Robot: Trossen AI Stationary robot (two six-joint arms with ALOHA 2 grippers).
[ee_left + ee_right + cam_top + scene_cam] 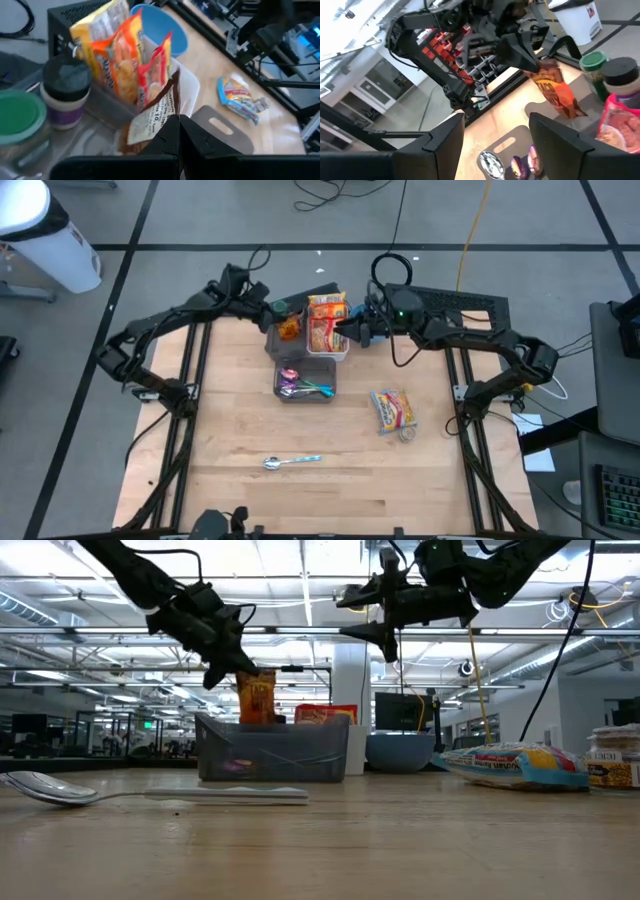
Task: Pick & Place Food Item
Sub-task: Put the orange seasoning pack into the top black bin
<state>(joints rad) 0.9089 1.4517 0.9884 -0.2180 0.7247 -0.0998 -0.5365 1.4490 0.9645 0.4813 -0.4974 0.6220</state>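
Left gripper (277,315) clamped on orange snack pouch (289,329) — held above the clear bin (307,357) at the table's far edge. Right gripper (347,332) fingers apart, empty — over the bin's other side.

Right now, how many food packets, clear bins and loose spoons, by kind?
Food packets: 4 (2 binned, 1 in the left gripper, 1 loose on the table)
Clear bins: 2
Loose spoons: 1
Total: 7

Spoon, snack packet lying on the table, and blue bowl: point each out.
Spoon (291,462): high view, mid-handle.
Snack packet (392,410): high view, centre of its printed face.
Blue bowl (400,752): low view, its outer wall.
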